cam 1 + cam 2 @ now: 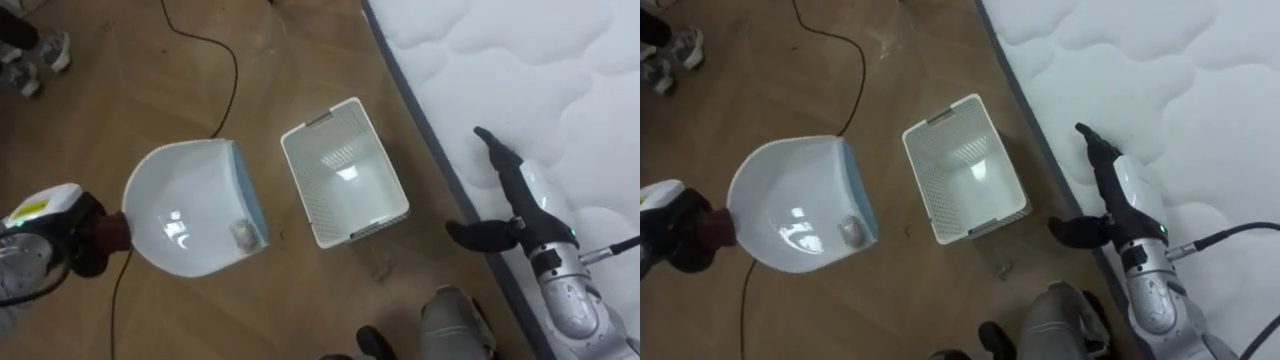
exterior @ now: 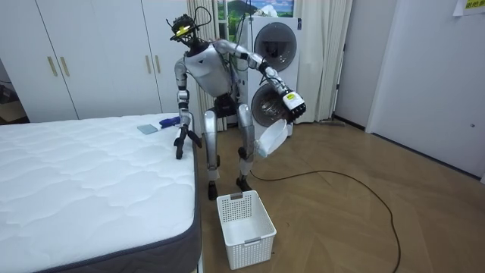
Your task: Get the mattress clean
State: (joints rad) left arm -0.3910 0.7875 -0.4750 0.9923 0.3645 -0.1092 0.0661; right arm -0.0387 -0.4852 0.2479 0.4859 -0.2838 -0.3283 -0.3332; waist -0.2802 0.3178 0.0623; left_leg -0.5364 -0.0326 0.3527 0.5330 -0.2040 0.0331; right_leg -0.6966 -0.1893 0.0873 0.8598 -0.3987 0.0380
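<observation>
Bed: white quilted mattress (image 2: 83,174) with no sheet; a flat light-blue piece (image 2: 147,129) and a small dark-blue item (image 2: 170,120) lie side by side on its far edge in the room view, both too small to identify. Floor (image 2: 341,227): wood parquet, with a white perforated basket (image 2: 250,239) standing upright on it just beside the mattress's side, long axis roughly along the bed edge. A person's shoes (image 1: 40,60) stand on the floor well apart from the basket, at the eye view's upper left.
</observation>
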